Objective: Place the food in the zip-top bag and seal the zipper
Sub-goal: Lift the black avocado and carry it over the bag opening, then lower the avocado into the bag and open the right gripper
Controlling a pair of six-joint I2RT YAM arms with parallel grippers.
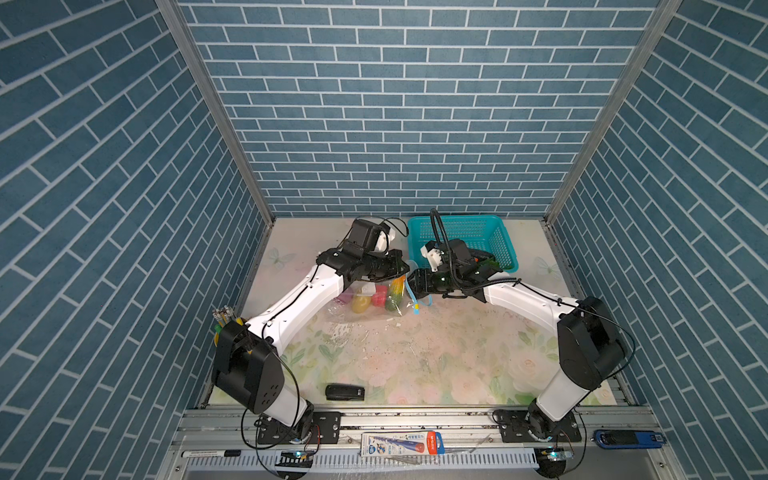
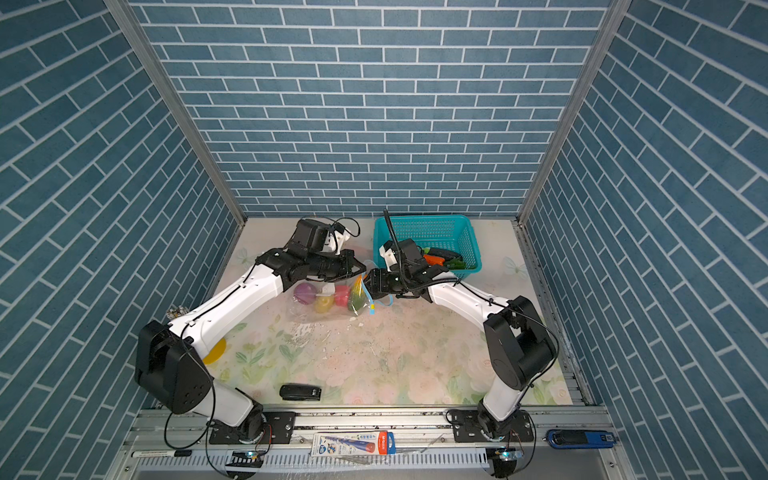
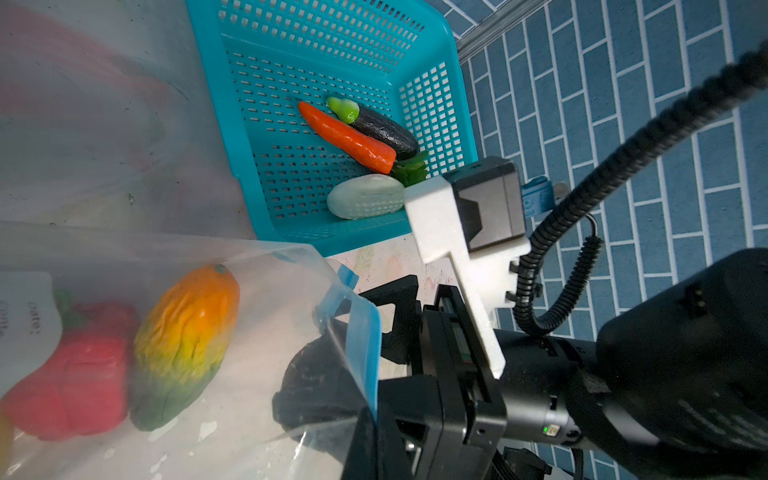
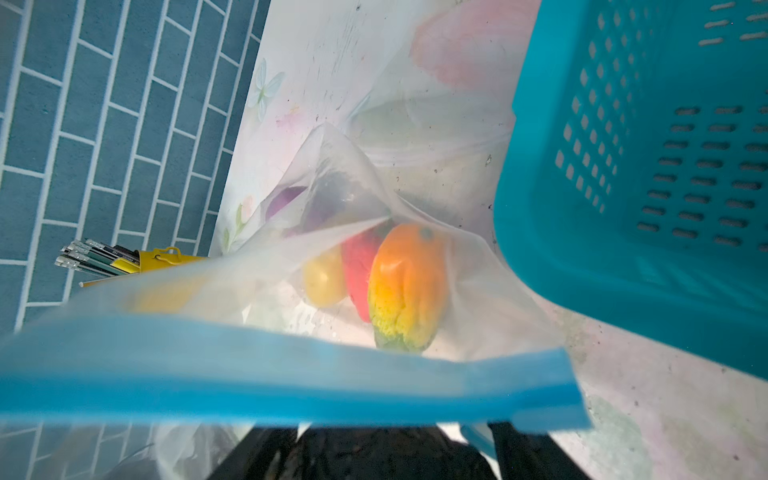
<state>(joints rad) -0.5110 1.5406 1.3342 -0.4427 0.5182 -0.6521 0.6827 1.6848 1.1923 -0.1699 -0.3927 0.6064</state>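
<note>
Trouble is likeliest at the mouth of the clear crinkly zip-top bag (image 1: pixel 353 313). In both top views it lies on the floral tabletop (image 1: pixel 415 365) between the arms, just in front of the teal perforated plastic basket (image 1: pixel 457 219). The left gripper (image 1: pixel 402 271) is closed on the bag's raised upper lip. If that thin film slips free, the mouth would collapse. The right gripper (image 1: pixel 417 283) reaches into the opening beside the narrow light-blue zipper strip (image 1: pixel 411 293).

From the left wrist, a dark lumpy toy piece (image 3: pixel 316 382) sits just inside the mouth at the right gripper. Deeper in are an orange-to-green toy vegetable (image 3: pixel 187 340) and a red toy pepper (image 3: pixel 70 374). An orange toy carrot (image 3: pixel 347 137), a dark toy eggplant (image 3: pixel 384 133), a white toy piece (image 3: pixel 365 201) and a leafy green piece (image 3: pixel 413 168) lie in the basket, so the filling looks unfinished.

From the right wrist, the jaws stand wide on either side of the dark piece. The frame cuts them off, so I cannot tell whether they grip it. Pulling back carelessly could snag the strip or drag the piece out.
</note>
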